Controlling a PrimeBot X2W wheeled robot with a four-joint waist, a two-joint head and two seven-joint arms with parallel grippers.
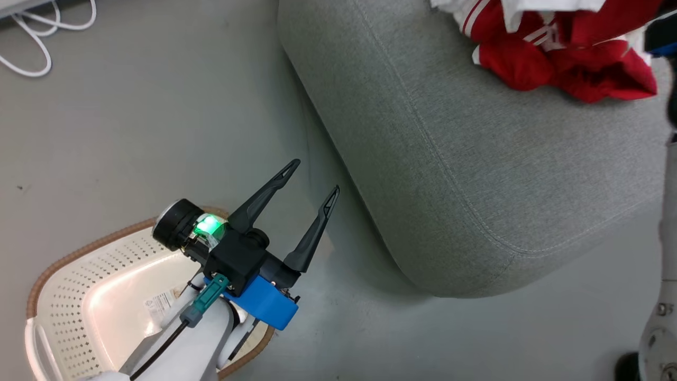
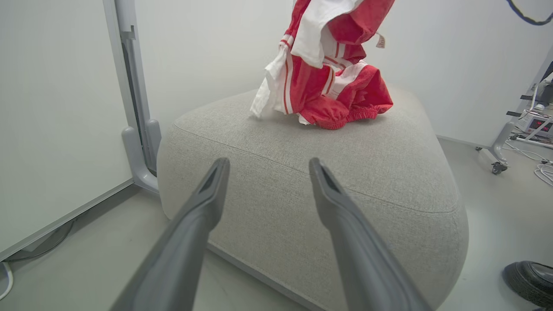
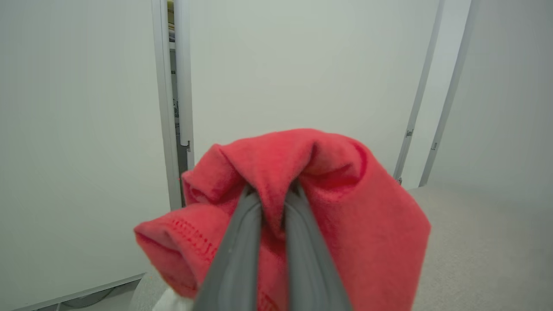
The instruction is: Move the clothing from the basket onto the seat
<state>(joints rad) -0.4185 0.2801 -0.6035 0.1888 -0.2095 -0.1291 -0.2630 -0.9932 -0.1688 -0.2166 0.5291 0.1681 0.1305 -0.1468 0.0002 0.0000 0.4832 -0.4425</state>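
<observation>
Red garments with white trim, the clothing [image 1: 560, 53], hang in a bunch whose lower end rests on the grey seat [image 1: 476, 169] at its far right. In the left wrist view the clothing [image 2: 328, 73] droops from above onto the seat [image 2: 311, 172]. My right gripper [image 3: 272, 194] is shut on a fold of the red clothing [image 3: 337, 207], held above the seat [image 3: 475, 242]. My left gripper [image 1: 312, 182] is open with nothing between its fingers, above the floor beside the cream basket [image 1: 79, 286], whose visible floor holds no garments. The left gripper [image 2: 268, 166] points at the seat's near side.
White cables [image 1: 37, 32] lie on the floor at the far left. White wall panels and a grey post [image 2: 138, 108] stand behind the seat. A wheeled stand with equipment [image 2: 531, 125] and a black wheel [image 2: 529, 276] are at the right.
</observation>
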